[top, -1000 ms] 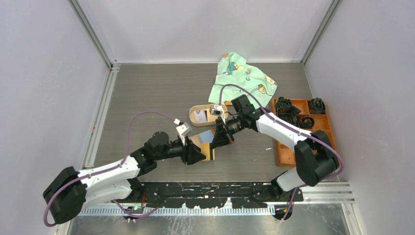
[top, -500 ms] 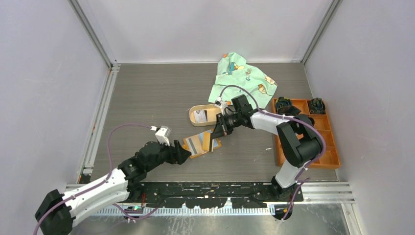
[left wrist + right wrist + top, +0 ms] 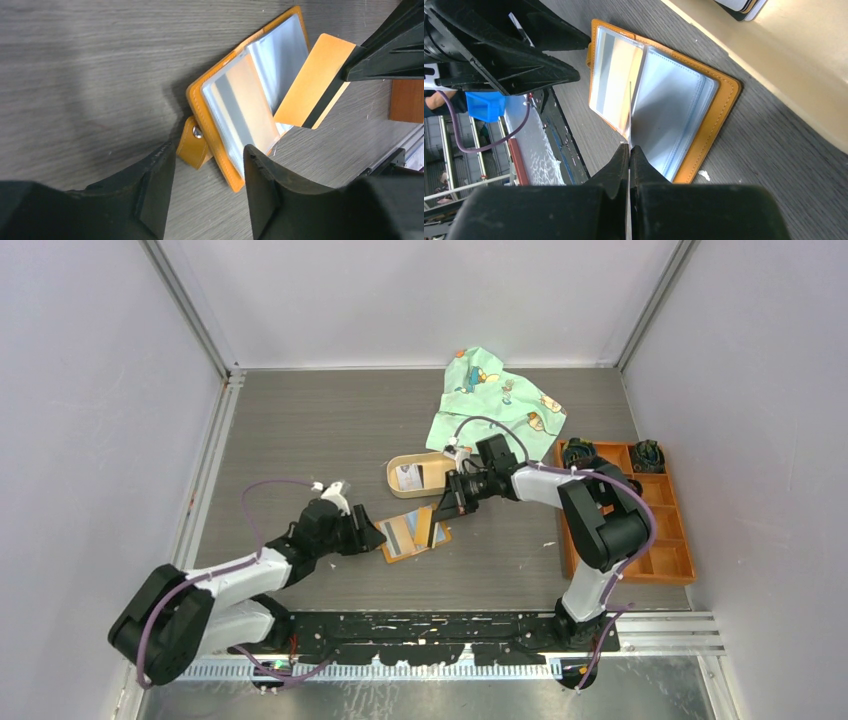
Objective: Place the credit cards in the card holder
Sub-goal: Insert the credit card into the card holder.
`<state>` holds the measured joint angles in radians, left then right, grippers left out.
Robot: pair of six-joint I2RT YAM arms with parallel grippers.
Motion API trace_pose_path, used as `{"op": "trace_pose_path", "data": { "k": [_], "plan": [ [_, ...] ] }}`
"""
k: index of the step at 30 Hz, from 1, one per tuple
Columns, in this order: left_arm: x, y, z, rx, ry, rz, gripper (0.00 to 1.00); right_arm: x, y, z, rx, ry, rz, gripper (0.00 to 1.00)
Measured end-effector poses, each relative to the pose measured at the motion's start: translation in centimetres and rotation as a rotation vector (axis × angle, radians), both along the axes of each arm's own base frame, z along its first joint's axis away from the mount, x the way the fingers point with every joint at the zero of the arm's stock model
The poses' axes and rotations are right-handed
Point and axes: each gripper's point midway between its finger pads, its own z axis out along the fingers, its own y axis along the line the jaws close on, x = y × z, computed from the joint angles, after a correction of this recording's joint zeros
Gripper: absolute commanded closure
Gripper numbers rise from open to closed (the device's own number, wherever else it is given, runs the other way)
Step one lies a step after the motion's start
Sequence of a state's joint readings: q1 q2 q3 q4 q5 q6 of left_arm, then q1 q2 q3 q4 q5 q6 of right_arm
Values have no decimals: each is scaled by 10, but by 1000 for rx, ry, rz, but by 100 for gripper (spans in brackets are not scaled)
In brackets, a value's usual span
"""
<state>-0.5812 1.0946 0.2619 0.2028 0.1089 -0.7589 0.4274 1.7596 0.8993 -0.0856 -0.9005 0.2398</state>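
One card holder (image 3: 720, 107) lies open on the counter (image 3: 330, 430), just in front of the oval tan tray (image 3: 784, 65), its clear sleeves facing up. Of credit cards, two are plain: a credit card (image 3: 310, 82) with a dark stripe along one edge, held tilted over the open sleeves, and a second card (image 3: 240, 105) with a greyish stripe already lying inside a sleeve on the side of the holder's snap tab (image 3: 192, 147). More cards (image 3: 408, 477) sit in the tray, but from above they read as one whitish patch, and the right wrist view cuts the stack off at its top edge, so their number cannot be told. The right wrist view shows the held card only as a thin line (it is seen edge-on). Whether that card's lower corner touches the sleeves is hard to make out. The right fingers (image 3: 613, 171) are pressed together, clamped on the credit card at its edge. The left fingers (image 3: 152, 190) stand well apart and hold nothing; the snap tab lies just ahead of the gap between them, and contact with it cannot be judged. One green printed cloth (image 3: 495, 400) lies at the back, and one orange compartment box (image 3: 660, 560) sits at the right, with dark items in its far cells too small to identify.
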Motion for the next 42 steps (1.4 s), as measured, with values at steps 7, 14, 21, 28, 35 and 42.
{"op": "trace_pose_path", "data": {
  "k": [7,14,21,28,35,42],
  "plan": [
    [17,-13,-9,-43,52,-42,87,7,-5,2,8,3,-20,99],
    [22,-32,-17,-67,92,-163,98,17,-16,3,22,19,-54,99],
    [21,-38,-17,-76,87,-213,89,21,-27,1,11,43,-85,99],
    [22,-24,5,-31,33,-165,74,16,-42,-4,-21,73,-86,99],
    [8,-23,35,-118,-30,-153,72,12,-41,-4,-6,92,-51,99],
    [-38,-57,35,-162,29,-249,75,3,-34,-9,-11,113,-23,99]
  ]
}}
